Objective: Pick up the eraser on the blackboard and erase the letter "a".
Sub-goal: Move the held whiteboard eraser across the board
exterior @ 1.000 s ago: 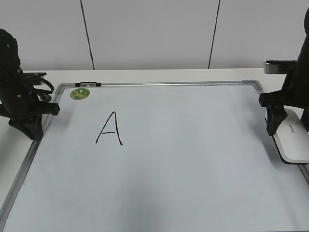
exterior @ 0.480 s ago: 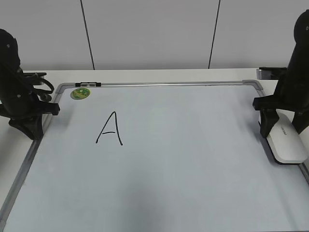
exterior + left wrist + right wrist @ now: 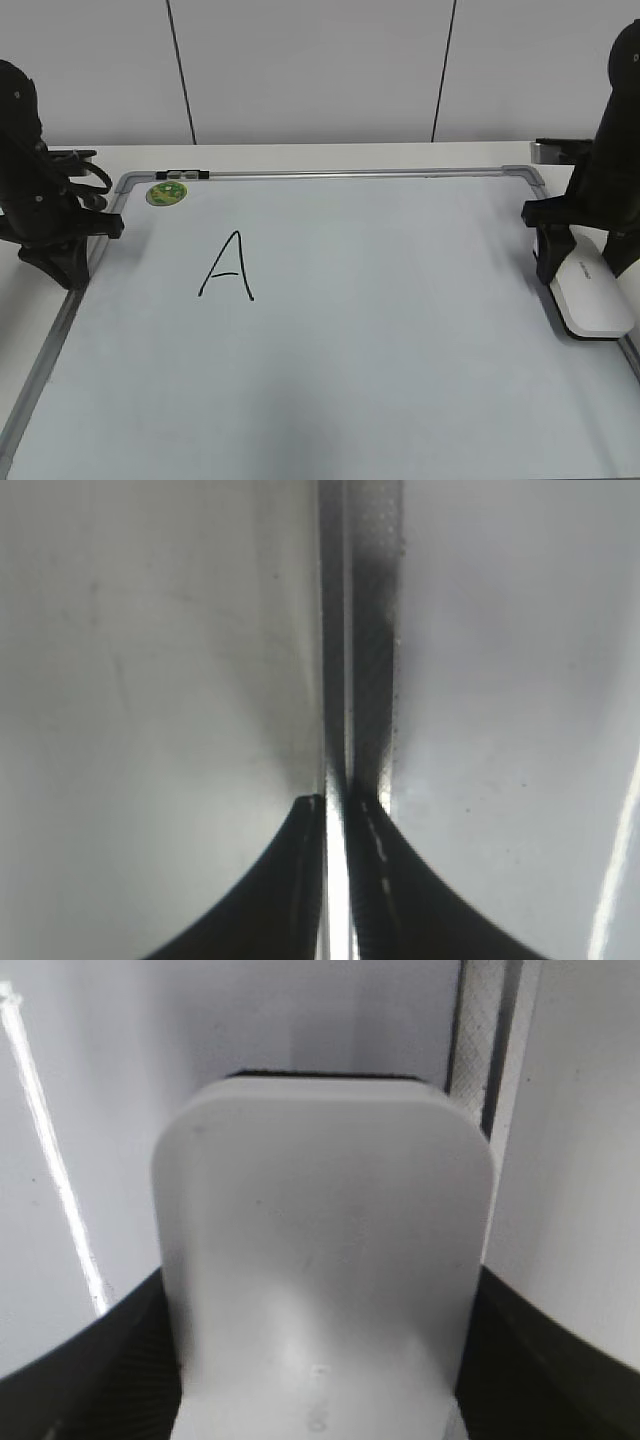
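Observation:
The blackboard is a pale whiteboard with a grey frame, lying flat. A tall capital "A" is written on its left part; no small letter "a" shows anywhere on it. The white eraser lies at the board's right edge. My right gripper is shut on it, and in the right wrist view the black fingers press both sides of the eraser. My left gripper is shut on the board's left frame, its fingertips nearly touching.
A small round green magnet sits at the board's far left corner beside a black clip on the frame. The white table runs behind the board, with a wall beyond it. A grey frame rail passes right of the eraser.
My right gripper has moved a little to the left with the eraser in it, further onto the board, then nearly stopped. The left arm has not moved.

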Available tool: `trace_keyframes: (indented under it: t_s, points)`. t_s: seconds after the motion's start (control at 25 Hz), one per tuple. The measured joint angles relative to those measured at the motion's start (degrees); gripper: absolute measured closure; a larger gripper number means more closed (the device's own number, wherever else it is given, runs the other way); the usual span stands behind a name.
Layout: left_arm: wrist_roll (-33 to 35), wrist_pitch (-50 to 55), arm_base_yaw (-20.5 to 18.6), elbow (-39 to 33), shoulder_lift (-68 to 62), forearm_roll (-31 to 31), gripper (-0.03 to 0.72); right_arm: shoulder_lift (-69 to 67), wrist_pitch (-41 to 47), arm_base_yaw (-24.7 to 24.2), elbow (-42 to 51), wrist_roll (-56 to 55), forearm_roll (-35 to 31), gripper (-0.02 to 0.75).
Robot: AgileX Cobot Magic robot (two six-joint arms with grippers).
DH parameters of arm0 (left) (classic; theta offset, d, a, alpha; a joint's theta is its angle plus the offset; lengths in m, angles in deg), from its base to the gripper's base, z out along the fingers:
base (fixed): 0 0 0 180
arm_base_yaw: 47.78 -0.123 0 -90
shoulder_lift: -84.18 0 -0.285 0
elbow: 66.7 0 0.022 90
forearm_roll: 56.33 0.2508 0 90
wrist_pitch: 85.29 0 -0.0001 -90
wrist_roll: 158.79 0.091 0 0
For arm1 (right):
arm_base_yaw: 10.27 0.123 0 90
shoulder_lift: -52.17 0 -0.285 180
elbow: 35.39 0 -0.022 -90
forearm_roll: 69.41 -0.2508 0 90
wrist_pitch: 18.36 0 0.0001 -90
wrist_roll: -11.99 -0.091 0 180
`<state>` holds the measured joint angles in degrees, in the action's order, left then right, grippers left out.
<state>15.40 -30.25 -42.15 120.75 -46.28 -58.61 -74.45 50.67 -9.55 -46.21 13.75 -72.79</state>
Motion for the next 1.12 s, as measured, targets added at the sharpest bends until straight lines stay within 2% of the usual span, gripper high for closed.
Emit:
trace_keyframes:
  t_s: [1.04,1.08,1.12]
  points:
    - [0.0,0.0,0.0,0.0,0.0,0.0,0.633,-3.0,-2.2,0.0,-0.8,0.1,2.5,0.198]
    - [0.0,0.0,0.0,0.0,0.0,0.0,0.633,-3.0,-2.4,0.0,-0.9,0.1,2.6,0.148]
    - [0.0,0.0,0.0,0.0,0.0,0.0,0.633,-3.0,-2.5,0.0,-0.9,0.1,2.6,0.137]
